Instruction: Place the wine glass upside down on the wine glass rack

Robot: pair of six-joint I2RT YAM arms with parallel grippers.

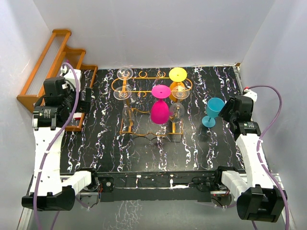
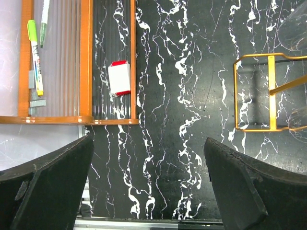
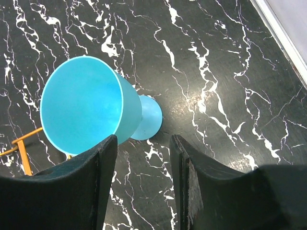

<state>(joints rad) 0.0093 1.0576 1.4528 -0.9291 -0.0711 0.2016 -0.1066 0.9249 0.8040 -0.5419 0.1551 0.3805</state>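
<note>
A turquoise wine glass [image 1: 213, 111] stands upright on the black marbled table, right of the orange-gold wire wine glass rack [image 1: 144, 78]. My right gripper [image 1: 226, 111] is just right of it. In the right wrist view the glass [image 3: 86, 110] lies ahead and to the left of the right gripper [image 3: 144, 143]. That gripper's jaws stand partly apart with only table between them, and the left finger [image 3: 91, 182] is close under the bowl. A rack corner [image 3: 19, 143] shows at the left. My left gripper [image 2: 148, 143] hangs wide open and empty over the table at the left.
The rack holds an upside-down pink glass [image 1: 159, 110], a yellow one [image 1: 178, 74] and clear glasses [image 1: 122, 92]. A brown wooden stepped rack [image 1: 53, 62] stands at the far left, with markers [image 2: 34, 57] and a red-white box [image 2: 119, 77] on its tray. White walls enclose the table.
</note>
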